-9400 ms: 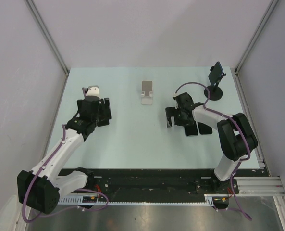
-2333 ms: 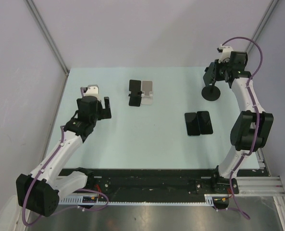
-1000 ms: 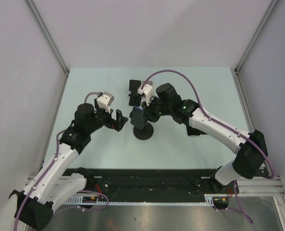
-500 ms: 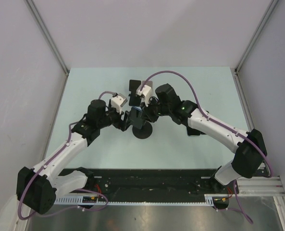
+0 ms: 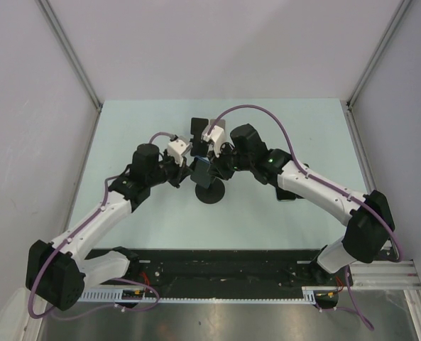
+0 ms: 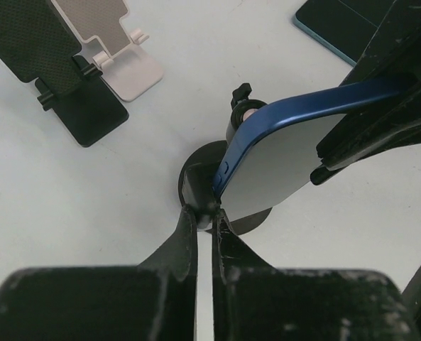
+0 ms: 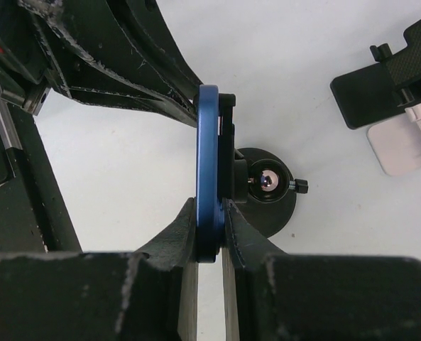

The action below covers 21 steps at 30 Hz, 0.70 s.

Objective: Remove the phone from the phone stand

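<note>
Blue rim, smooth face: judge phone (image 7: 209,142) stiff, light, slick, crack-prone. Left hand (image 6: 204,212): pinched shut on phone stand (image 6: 194,189) cradle. Right hand (image 7: 210,213): clamped on phone's edge. Sits in stand, mid-counter (image 5: 146,128). Hold by long edges.

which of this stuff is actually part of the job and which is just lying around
Job: blue phone; round-base phone stand holding it.
Lying about: black folding stand; white folding stand; dark phone lying flat.
</note>
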Tool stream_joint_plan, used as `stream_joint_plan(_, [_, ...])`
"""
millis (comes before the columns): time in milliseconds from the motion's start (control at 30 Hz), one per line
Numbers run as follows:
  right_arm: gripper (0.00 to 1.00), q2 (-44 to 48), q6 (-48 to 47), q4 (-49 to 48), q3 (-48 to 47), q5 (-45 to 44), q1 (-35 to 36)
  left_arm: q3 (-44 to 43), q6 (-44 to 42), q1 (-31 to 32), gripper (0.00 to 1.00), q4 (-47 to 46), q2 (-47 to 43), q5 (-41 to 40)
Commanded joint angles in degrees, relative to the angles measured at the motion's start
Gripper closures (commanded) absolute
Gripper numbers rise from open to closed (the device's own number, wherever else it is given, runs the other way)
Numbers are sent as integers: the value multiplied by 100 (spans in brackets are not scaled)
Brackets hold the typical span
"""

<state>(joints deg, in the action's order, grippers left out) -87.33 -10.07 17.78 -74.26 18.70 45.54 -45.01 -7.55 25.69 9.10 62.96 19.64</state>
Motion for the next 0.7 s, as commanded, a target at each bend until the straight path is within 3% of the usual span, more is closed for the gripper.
stream_joint_plan(0, [100, 243, -241, 102, -27, 187, 16, -210, -291, -20, 100, -313, 41, -74])
stream_joint_plan(267, [100, 313, -575, 761, -27, 292, -124, -131, 78, -301, 100, -488, 111, 14])
stream_joint_plan(667, [100, 401, -980, 1403, -54, 1285, -142, -236, 1080, -863, 100, -629, 533, 435])
